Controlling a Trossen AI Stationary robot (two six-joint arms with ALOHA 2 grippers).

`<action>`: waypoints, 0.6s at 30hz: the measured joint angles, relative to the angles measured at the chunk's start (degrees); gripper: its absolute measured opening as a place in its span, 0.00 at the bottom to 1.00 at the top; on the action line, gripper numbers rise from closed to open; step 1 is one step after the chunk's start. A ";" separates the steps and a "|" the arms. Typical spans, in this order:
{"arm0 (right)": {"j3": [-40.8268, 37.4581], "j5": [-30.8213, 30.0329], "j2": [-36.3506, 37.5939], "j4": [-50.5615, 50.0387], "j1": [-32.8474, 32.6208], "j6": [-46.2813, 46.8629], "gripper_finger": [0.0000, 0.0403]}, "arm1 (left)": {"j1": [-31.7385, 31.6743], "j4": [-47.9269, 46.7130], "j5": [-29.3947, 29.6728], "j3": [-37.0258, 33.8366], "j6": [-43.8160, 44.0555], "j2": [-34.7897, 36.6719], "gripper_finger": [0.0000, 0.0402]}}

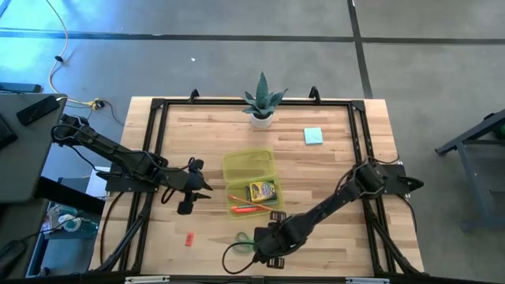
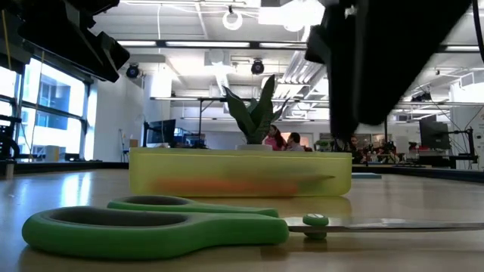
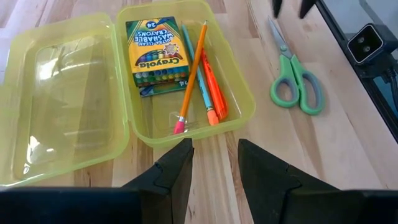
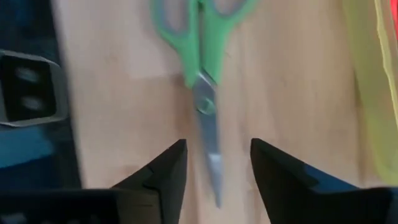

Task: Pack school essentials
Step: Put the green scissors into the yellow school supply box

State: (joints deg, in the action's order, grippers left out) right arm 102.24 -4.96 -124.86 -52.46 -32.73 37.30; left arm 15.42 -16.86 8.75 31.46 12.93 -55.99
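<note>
Poised above the green-handled steel scissors (image 4: pixel 202 74) on the wooden table (image 1: pixel 331 170), near its front edge: right gripper (image 4: pixel 214 165), fingers spread and empty, blades running straight between them, handles pointing away. Farther off, aimed at the open translucent yellow-green hinged case (image 3: pixel 124 81): left gripper (image 3: pixel 214 165), parted and empty. Inside the case, pencils beside a box marked "Crayola Washable Crayons", "24" (image 3: pixel 155 56).
</note>
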 joint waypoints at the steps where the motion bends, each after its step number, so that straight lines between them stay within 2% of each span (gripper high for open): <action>1: 0.00 -0.16 -0.51 -0.95 0.00 0.00 0.43 | 0.00 0.00 0.00 0.00 0.00 0.00 0.30; 5: 0.00 2.08 -2.33 -1.35 -0.02 -0.28 0.43 | 0.00 0.01 0.01 0.00 0.28 0.00 0.30; 18: 0.00 2.91 -4.22 -1.07 -0.04 0.13 0.42 | 0.00 0.00 0.00 0.00 0.44 0.00 0.30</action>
State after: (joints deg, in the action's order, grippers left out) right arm 102.24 -2.05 -129.08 -53.53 -32.77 37.43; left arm 15.42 -16.86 8.76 31.46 13.37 -55.99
